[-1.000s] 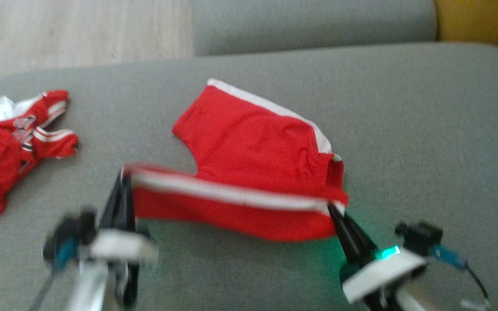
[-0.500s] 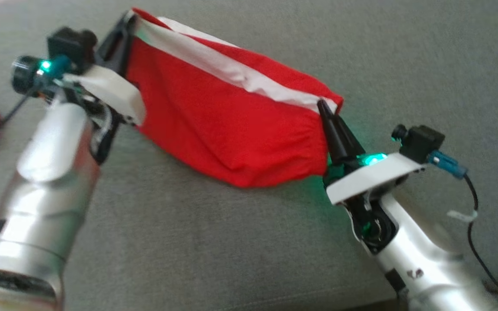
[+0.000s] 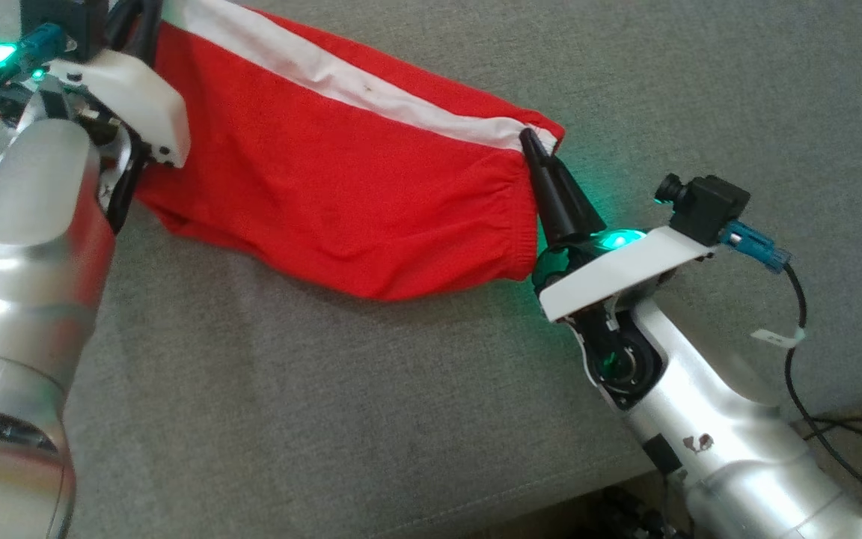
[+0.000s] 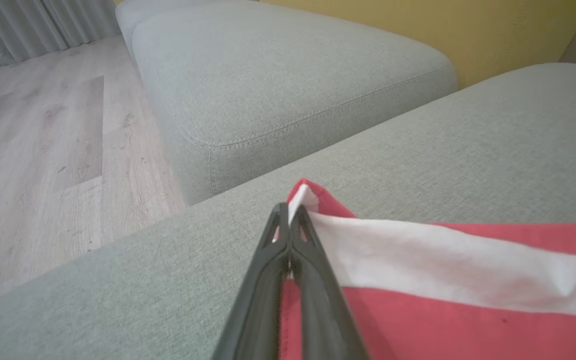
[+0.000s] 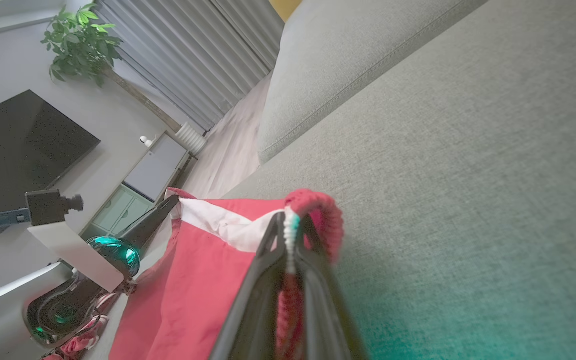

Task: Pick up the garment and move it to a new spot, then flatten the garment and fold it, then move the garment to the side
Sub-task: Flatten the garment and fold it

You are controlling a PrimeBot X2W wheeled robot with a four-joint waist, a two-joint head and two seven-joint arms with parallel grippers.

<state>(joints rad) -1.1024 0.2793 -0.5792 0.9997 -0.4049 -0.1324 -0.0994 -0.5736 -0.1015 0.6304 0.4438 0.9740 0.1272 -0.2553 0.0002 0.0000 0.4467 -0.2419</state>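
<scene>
Garment (image 3: pixel 341 172), red shorts with a white side stripe, hangs stretched between both arms over the grey sofa cushion (image 3: pixel 326 404). At far left, the left gripper (image 4: pixel 288 220) is clamped on the stripe's corner. At near right, the right gripper (image 3: pixel 530 141) is clamped on the gathered waistband. The long axis runs gripper to gripper, and the slack middle sags toward the cushion.

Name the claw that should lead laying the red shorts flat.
Right, probably: the right claw pinches the shorts at the waistband with bare cushion beyond it; the left claw, shut on the other corner, sits near the cushion's edge.
</scene>
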